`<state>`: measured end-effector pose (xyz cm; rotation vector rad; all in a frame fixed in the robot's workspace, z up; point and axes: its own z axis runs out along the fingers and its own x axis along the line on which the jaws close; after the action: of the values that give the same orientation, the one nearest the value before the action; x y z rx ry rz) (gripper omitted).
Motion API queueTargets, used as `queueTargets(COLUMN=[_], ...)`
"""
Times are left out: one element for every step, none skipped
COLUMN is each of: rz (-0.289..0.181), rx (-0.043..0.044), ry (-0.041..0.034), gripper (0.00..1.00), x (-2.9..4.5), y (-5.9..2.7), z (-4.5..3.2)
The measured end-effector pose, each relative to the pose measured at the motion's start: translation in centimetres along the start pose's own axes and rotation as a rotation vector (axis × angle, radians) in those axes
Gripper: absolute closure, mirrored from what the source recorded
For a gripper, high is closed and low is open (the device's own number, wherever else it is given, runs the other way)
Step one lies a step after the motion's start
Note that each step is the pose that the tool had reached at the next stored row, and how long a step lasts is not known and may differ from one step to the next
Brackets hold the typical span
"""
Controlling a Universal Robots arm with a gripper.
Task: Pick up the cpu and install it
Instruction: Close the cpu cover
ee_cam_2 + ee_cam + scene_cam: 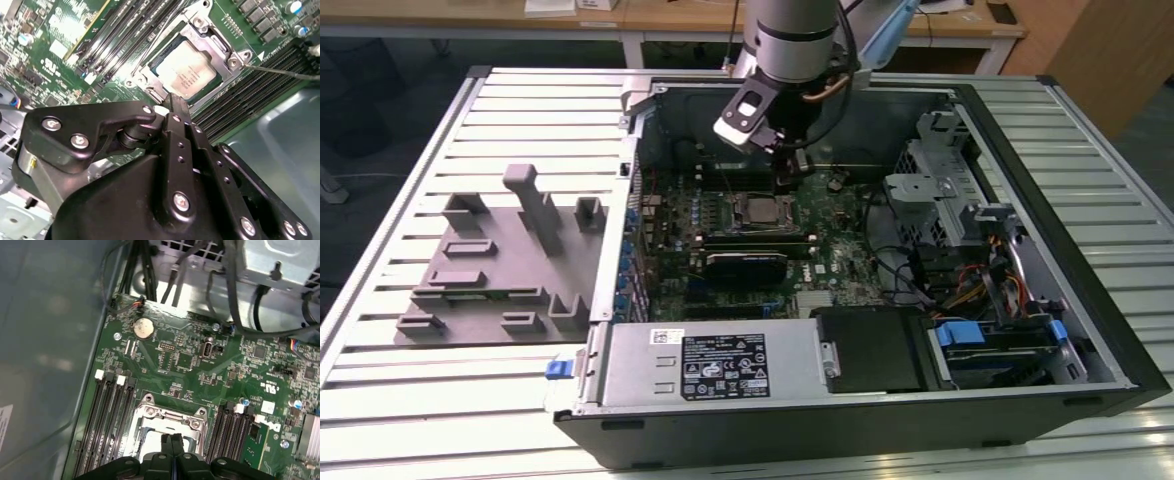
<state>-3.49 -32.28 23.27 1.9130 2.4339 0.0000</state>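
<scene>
Exterior view shows my pincer inside the open computer case, low over the green motherboard. In both wrist views my two fingers are pressed together, and nothing is between them. The cpu lies flat in the metal-framed socket, silvery top up, between rows of memory slots. My fingertips are just beside the socket's edge. If they touch the board, I cannot tell.
</scene>
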Motion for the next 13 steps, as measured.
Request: queueTargets(rz=[-0.013, -0.026, -0.039, -0.052, -0.066, -0.079, -0.093, -0.106, -0.120, -0.133, -0.146, -0.160, -0.173], rx=[-0.0005, -0.0009, -0.0014, -0.0019, -0.0024, -0.0029, -0.0034, -0.0038, -0.0043, -0.0048, -0.0052, -0.0058, -0.0062], ry=[0.0004, 0.0007, 0.0011, 0.0015, 0.0019, 0.0023, 0.0026, 0.0030, 0.0034, 0.0037, 0.0040, 0.0044, 0.0048], gripper=[0.89, 0.89, 0.89, 0.89, 0.89, 0.89, 0.89, 0.89, 0.89, 0.89, 0.89, 0.89, 0.89], x=[0.00, 0.00, 0.00, 0.00, 0.00, 0.00, 0.00, 0.00, 0.00, 0.00, 0.00, 0.00, 0.00], y=[0.00, 0.00, 0.00, 0.00, 0.00, 0.00, 0.00, 0.00, 0.00, 0.00, 0.00, 0.00, 0.00], z=[0.00, 0.00, 0.00, 0.00, 0.00, 0.00, 0.00, 0.00, 0.00, 0.00, 0.00, 0.00, 0.00])
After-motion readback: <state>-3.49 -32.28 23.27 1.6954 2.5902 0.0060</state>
